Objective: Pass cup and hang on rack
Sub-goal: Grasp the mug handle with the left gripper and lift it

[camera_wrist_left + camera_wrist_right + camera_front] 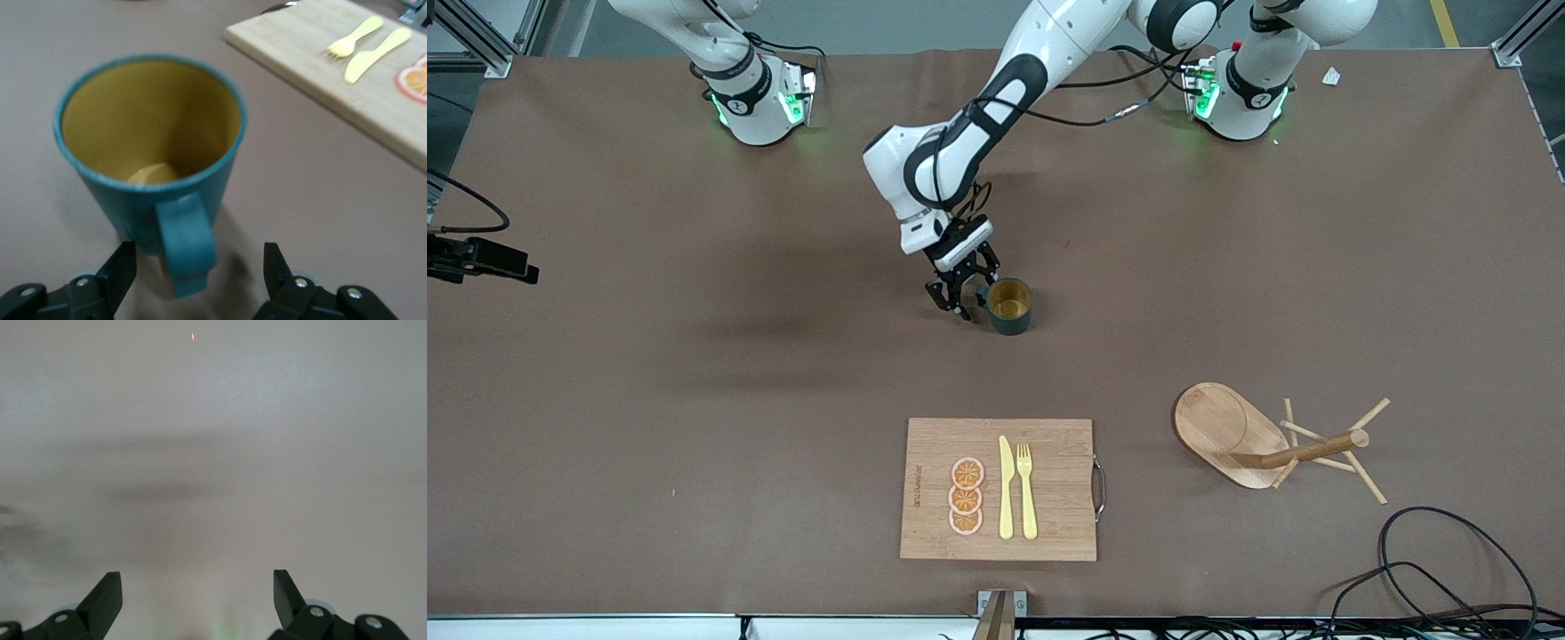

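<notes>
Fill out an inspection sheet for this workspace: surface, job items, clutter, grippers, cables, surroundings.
Surface: brown table, no spills seen.
Job items: cup upright mid-table, handle toward the left gripper; rack toward the left arm's end, nearer the front camera than the cup.
Clutter: cutting board carrying a knife, fork and orange slices.
Grippers: left gripper open, fingers on either side of the cup handle, not closed on it; right gripper open over bare table, waiting.
Cables: black loop on the table near the rack.
Surroundings: metal frame posts at corners.
</notes>
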You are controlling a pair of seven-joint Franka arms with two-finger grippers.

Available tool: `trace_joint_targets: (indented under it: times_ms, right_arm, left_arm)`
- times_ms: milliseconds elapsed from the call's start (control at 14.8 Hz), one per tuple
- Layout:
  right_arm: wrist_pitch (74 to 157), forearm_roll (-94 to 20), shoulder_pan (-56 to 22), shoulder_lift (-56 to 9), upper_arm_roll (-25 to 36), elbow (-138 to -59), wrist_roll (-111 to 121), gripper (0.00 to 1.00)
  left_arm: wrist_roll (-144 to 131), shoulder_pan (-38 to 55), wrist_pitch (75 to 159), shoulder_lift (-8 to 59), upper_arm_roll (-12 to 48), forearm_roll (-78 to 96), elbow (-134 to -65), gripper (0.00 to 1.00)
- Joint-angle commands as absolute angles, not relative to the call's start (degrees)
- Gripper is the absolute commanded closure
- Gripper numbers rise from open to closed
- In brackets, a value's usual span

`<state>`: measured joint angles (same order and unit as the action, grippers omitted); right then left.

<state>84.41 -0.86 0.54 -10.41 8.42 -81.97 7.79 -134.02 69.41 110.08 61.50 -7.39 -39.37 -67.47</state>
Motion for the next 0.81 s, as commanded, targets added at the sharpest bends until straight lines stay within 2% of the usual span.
trace_joint_targets:
  times_ms: [0, 135, 338, 406, 541, 677, 744]
  right_arm:
    - [83.59, -1.41, 1.23, -9.84, 7.56, -82.35, 8.79, 0.00]
    - [82.70, -1.41, 1.49, -9.84, 7.56, -82.27, 9.05, 0.00]
    - [82.79, -1.49, 1.32, -9.84, 7.56, -82.35, 9.05, 0.00]
    - [82.88, -1.49, 1.14, -9.67, 7.56, -82.53, 8.97, 0.00]
    - [83.06, -1.49, 0.70, -9.23, 7.38, -82.70, 8.00, 0.00]
    - [82.97, -1.58, -0.17, -8.18, 7.12, -82.71, 3.90, 0.00]
    - [82.62, -1.67, -0.26, -7.74, 6.25, -82.71, 1.17, 0.00]
  left_arm:
    - [-134.65, 69.96, 110.13, 62.31, -8.52, -40.25, -66.01, 0.15]
    - [-134.30, 69.87, 110.30, 62.31, -8.61, -40.34, -66.01, 0.19]
    - [-133.86, 69.87, 110.21, 62.14, -9.14, -40.34, -66.18, 0.19]
    - [-133.77, 69.87, 110.21, 62.14, -9.14, -40.34, -66.18, 0.23]
    - [-133.33, 69.87, 110.13, 62.14, -9.14, -40.34, -66.27, 0.38]
    - [-130.80, 69.87, 110.13, 62.14, -9.05, -40.34, -66.53, 0.66]
    - [-129.56, 69.79, 110.13, 62.14, -9.05, -40.34, -66.62, 0.75]
